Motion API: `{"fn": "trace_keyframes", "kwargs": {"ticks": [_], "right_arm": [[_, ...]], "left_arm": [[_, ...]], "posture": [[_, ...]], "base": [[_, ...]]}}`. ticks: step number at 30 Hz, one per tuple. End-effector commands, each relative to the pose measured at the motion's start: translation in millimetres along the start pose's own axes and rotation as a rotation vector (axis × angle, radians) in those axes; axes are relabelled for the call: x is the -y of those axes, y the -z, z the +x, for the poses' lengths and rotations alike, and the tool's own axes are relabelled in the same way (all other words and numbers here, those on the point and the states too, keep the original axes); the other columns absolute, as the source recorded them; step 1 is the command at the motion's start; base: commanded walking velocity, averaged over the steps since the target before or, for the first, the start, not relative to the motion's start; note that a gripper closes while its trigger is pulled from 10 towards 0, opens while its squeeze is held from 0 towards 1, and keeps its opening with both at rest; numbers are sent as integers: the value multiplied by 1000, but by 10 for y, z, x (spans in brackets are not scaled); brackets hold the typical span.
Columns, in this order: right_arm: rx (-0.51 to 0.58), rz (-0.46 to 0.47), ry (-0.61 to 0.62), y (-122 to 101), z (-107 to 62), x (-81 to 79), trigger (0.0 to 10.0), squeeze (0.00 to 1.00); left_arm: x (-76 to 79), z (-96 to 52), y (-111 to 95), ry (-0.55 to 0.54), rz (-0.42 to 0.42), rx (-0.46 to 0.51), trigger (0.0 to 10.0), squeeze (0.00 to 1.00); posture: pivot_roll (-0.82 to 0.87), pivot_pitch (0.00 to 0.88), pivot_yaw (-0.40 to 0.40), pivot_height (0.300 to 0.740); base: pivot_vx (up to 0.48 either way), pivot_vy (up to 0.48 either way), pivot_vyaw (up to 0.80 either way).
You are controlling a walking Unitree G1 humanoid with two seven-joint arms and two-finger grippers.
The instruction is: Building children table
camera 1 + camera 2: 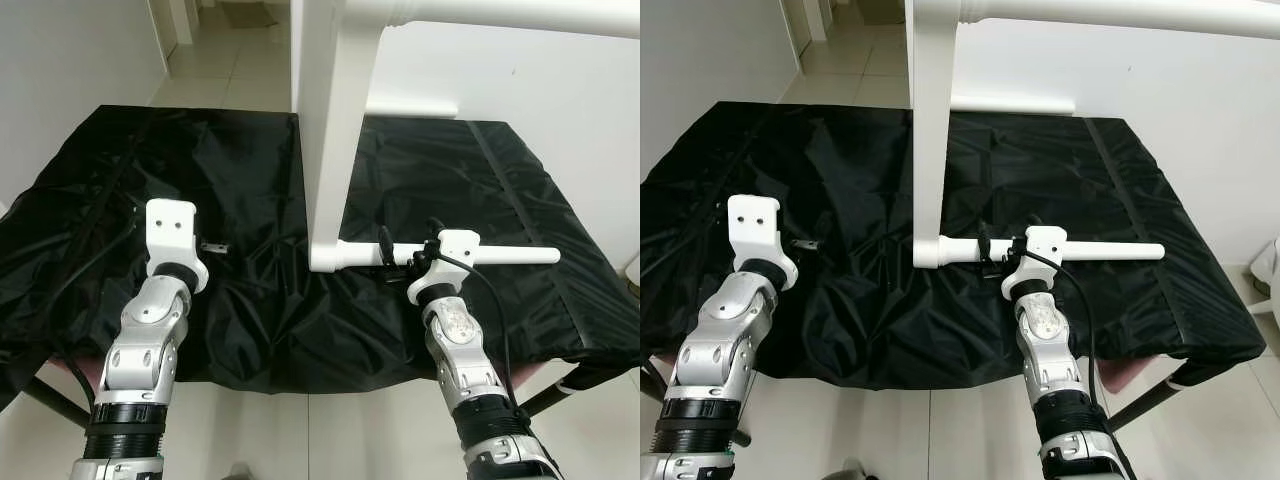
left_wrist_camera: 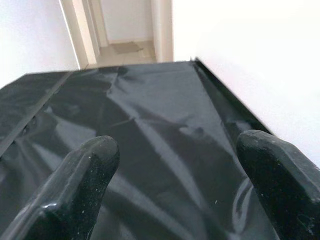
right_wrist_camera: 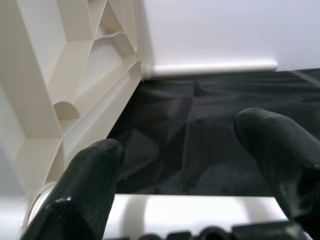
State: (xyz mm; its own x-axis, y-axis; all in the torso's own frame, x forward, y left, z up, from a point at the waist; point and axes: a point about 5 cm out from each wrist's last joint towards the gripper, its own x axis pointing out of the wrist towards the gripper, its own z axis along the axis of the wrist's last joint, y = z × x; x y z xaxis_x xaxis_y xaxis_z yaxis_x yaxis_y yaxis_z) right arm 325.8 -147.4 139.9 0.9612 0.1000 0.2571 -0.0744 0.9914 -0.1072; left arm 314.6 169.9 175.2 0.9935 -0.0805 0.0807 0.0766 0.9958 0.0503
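Observation:
A white children's table top (image 1: 330,130) stands on its edge on the black cloth (image 1: 240,180). One white round leg (image 1: 505,255) sticks out sideways from its near corner, and another leg (image 1: 410,105) lies at the far end. My right gripper (image 1: 408,242) is open, its black fingers (image 3: 85,185) spread just above the near leg, close to the corner joint. The ribbed underside of the top (image 3: 75,75) is close on one side. My left gripper (image 2: 175,185) is open and holds nothing above the bare cloth, left of the top.
A small grey metal piece (image 1: 215,246) is part of my left gripper. A black cable runs above the cloth's left side. A white wall (image 1: 560,80) stands on the right and tiled floor (image 1: 230,60) lies beyond.

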Motion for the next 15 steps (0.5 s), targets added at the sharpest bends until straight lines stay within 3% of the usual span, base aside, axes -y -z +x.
{"fn": "trace_keyframes", "kwargs": {"ticks": [1, 15], "right_arm": [[8, -18, -11, -4, 14, -2, 10000, 0], [-4, -8, -2, 30, 65, -33, 10000, 0]], "left_arm": [[36, 16, 4, 68, 2, 9, 10000, 0], [30, 63, -14, 76, 13, 22, 10000, 0]], "posture": [[-23, 0, 27, 740], [-1, 0, 22, 740]], "base": [[0, 0, 0], [0, 0, 0]]}}
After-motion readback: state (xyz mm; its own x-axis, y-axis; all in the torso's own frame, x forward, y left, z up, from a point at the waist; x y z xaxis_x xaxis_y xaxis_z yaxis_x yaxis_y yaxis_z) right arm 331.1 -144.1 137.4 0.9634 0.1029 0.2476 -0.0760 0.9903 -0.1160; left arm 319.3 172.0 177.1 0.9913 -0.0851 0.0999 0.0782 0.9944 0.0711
